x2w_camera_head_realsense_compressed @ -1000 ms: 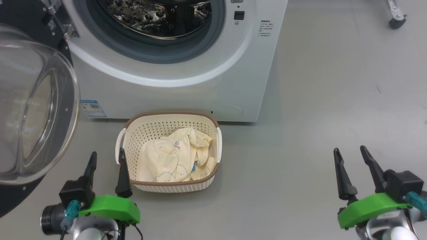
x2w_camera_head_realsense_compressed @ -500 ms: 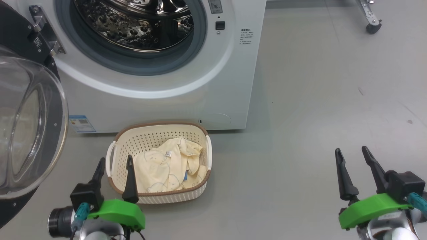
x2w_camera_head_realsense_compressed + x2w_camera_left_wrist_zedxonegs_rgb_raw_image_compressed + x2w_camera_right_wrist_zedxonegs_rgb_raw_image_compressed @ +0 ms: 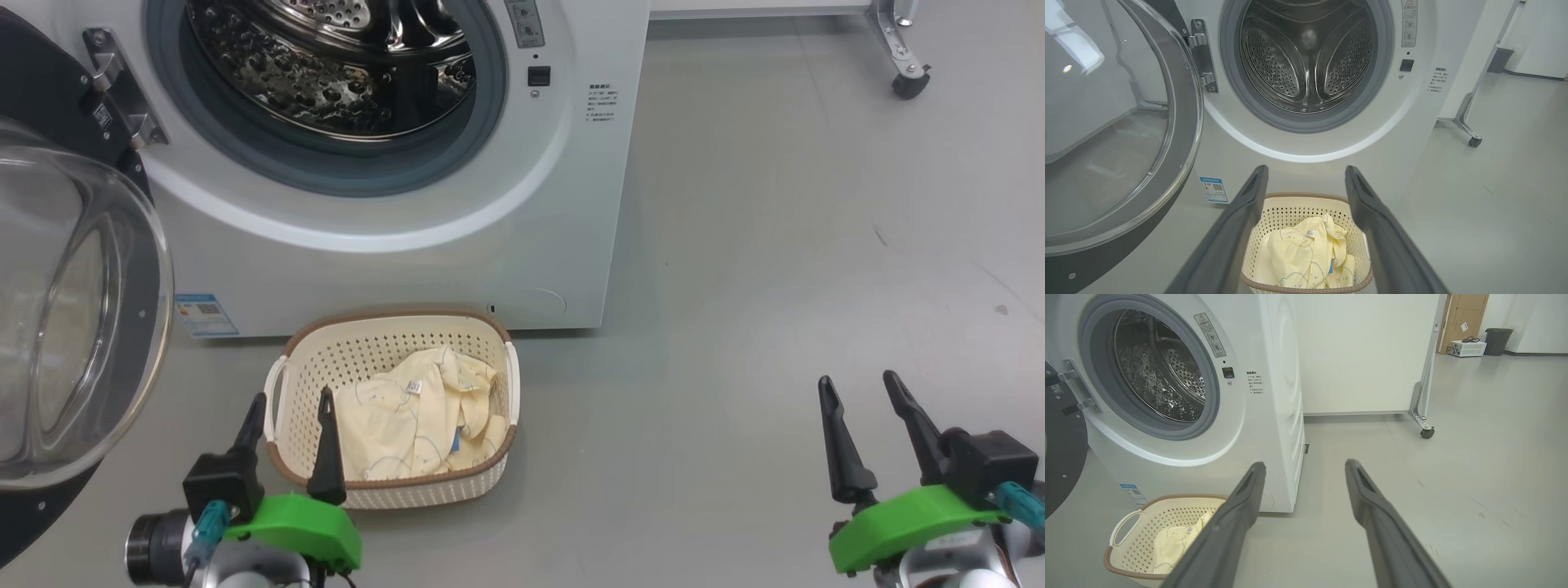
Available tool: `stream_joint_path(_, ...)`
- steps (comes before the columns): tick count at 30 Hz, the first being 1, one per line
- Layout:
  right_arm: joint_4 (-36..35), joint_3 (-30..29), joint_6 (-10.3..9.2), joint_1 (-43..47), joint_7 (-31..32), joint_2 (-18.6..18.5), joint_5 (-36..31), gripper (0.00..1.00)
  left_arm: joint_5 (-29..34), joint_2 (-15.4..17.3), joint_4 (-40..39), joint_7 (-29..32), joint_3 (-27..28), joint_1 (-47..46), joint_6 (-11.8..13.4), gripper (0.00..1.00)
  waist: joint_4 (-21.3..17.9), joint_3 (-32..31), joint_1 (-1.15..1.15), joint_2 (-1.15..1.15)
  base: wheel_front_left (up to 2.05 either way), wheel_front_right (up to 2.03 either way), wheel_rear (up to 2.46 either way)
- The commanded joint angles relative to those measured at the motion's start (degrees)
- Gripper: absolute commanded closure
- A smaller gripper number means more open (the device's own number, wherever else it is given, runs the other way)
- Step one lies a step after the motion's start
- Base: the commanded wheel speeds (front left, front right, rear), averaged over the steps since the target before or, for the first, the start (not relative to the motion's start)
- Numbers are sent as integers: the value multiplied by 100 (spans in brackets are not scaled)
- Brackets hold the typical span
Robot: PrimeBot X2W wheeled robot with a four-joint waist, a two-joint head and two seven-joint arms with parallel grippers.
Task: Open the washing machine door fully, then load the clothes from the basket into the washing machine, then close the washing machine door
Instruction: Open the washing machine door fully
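Observation:
The white washing machine stands ahead with its steel drum exposed. Its door, black rim and bulging glass, hangs swung wide open at the left. On the floor before the machine sits the cream basket with pale yellow clothes bunched inside. My left gripper is open and empty, its fingers at the basket's near left corner. Over bare floor far to the right, my right gripper also stands open and empty.
A grey floor runs to the right of the machine. A white panel on a metal leg with a caster stands behind the machine's right side. A cardboard box and a dark bin sit far back.
The camera has shifted, so the machine and basket sit lower and further left in the picture. My left gripper has crept a little right toward the basket's corner. Both grippers stay open.

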Motion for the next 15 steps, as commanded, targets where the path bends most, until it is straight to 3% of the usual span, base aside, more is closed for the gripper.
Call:
stream_joint_path(1,-208,115,-16,-135,2,-64,-17,0,32,102,-156,-43,208,-245,15,0,-1,-7,0,0,0,0,0)
stream_joint_path(15,-222,130,-16,-90,6,-64,10,0,-6,116,-166,-65,140,-257,17,0,-21,-15,0,0,0,0,0)
